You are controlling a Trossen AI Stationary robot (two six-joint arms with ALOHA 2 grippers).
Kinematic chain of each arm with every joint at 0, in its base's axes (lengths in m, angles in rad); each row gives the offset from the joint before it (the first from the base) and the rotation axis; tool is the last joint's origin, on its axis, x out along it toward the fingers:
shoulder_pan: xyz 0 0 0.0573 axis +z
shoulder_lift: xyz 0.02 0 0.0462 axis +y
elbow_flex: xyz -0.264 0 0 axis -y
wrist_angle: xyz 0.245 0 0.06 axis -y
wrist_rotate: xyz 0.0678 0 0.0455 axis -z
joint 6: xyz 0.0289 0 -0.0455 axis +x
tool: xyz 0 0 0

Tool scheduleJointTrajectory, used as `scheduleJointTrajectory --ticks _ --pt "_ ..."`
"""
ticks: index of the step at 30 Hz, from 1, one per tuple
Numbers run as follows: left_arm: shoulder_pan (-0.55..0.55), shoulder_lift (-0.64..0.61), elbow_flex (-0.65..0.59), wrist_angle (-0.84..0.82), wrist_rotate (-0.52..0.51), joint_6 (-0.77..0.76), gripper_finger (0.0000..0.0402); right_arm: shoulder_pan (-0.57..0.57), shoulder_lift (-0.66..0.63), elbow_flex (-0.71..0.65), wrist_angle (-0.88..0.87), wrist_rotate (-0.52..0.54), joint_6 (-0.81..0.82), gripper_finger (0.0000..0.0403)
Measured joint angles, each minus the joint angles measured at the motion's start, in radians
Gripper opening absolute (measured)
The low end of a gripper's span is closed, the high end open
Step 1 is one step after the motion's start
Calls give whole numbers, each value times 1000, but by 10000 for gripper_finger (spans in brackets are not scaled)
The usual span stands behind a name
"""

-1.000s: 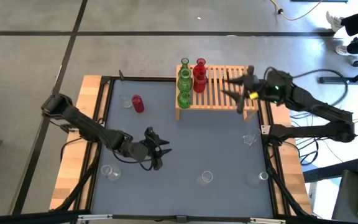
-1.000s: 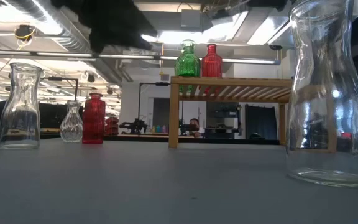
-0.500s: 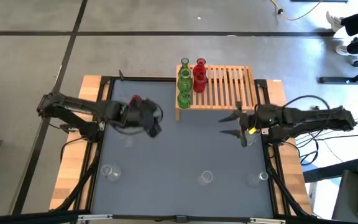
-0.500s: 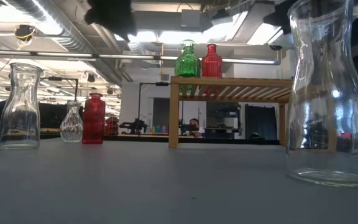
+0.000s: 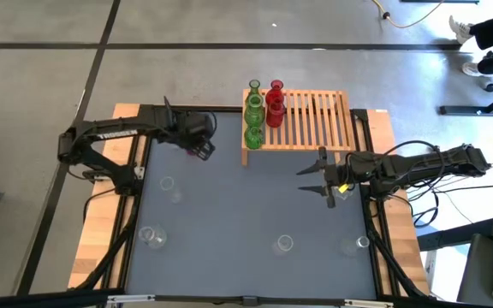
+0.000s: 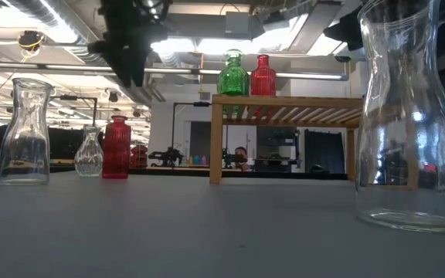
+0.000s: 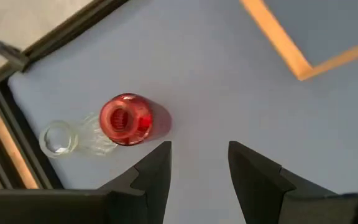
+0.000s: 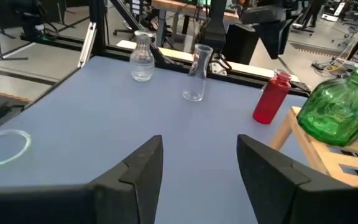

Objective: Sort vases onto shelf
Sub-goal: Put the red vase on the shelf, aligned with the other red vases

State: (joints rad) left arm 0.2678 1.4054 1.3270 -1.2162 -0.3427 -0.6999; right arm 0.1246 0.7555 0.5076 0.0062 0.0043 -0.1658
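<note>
Grey desk (image 5: 246, 214) under bright lights: left pincer (image 7: 197, 163) hangs apart and empty above the red vase (image 7: 125, 120), not touching. Right pincer (image 8: 199, 163) gapes empty near the shelf (image 5: 311, 120), five vases aboard.

Lighting was pretty even from overhead – the ceiling strip lights (image 6: 199, 42) blew out white in the low view, and the left arm (image 6: 130, 38) showed against them only as a dark silhouette. The nearest clear vase (image 6: 404, 116) looked soft, probably out of focus. The red vase (image 7: 125, 119) cast just a faint shadow on the table (image 7: 229, 81) – no harsh glare there.
</note>
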Motion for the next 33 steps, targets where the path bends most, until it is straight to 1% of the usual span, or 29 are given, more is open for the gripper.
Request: scheduleJointTrajectory --ticks 4,7,13,20,29,33 --pt "62 28 0 -2 42 14 152 0 0 0 -2 25 -12 191" --pt "90 55 0 -8 53 27 152 0 0 0 -7 40 -22 191" --pt "130 100 0 -9 32 41 152 0 0 0 -11 40 -23 191" --pt "161 149 -2 -75 -8 42 153 0 0 0 -17 40 -23 191" --pt "168 181 -2 -47 1 82 153 0 0 0 -17 40 -23 191" --pt "180 198 -5 -53 -24 88 153 0 2 0 -17 40 -23 191"
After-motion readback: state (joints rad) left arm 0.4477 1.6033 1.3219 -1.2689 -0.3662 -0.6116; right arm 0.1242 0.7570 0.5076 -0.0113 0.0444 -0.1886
